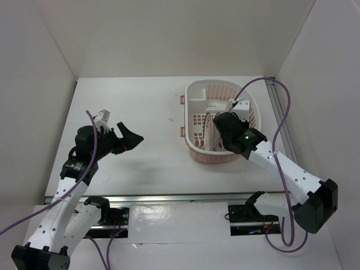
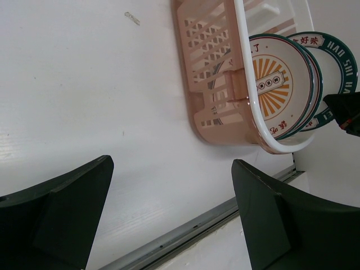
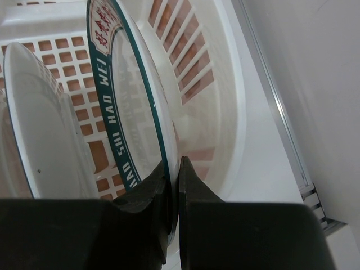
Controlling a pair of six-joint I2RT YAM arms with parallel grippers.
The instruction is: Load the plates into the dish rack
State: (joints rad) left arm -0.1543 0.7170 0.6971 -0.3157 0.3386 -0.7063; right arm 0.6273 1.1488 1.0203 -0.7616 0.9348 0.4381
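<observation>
Black right jaws clench the rim of the lettered plate (image 3: pixel 135 107), on edge inside the dish rack (image 3: pixel 225 84) just beside the sunburst plate (image 3: pixel 39 124); released unseated it could tip onto that neighbour or slide flat, while left jaws hang wide over the tabletop (image 2: pixel 84 84).

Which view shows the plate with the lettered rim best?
The right wrist view: the lettered plate fills it, upright in the rack, its rim pinched by the right gripper. The left wrist view shows part of its rim behind other plates; from above, the arm hides nearly all of it.
</observation>
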